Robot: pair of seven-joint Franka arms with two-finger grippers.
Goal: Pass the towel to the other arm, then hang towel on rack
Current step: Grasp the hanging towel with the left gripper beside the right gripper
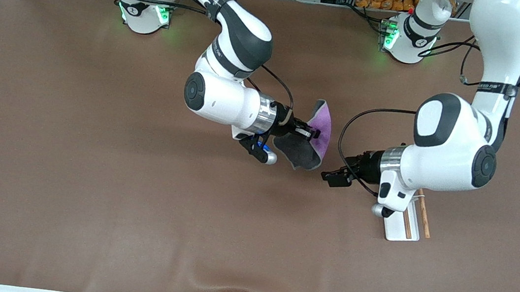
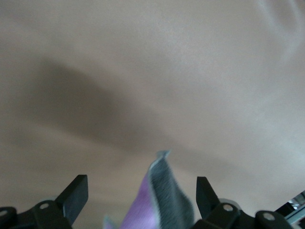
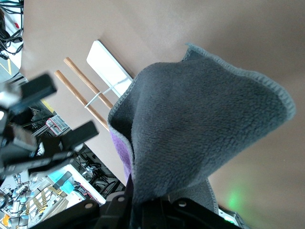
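Observation:
My right gripper [image 1: 313, 134] is shut on the towel [image 1: 313, 140] and holds it up over the middle of the table, purple face up and grey face hanging. In the right wrist view the grey towel [image 3: 200, 119] droops from the shut gripper [image 3: 143, 200]. My left gripper [image 1: 333, 177] is open and empty, just beside the towel's hanging corner. In the left wrist view the towel's tip [image 2: 162, 200] shows between its open fingers [image 2: 76, 195]. The rack [image 1: 404, 223], a white base with two wooden rods, lies on the table under the left arm's wrist, partly hidden.
The rack [image 3: 95, 90] and the left gripper [image 3: 52, 114] also show in the right wrist view. The brown table mat [image 1: 88, 169] has a small post with a white bracket at its front edge. Both arm bases stand along the table's back edge.

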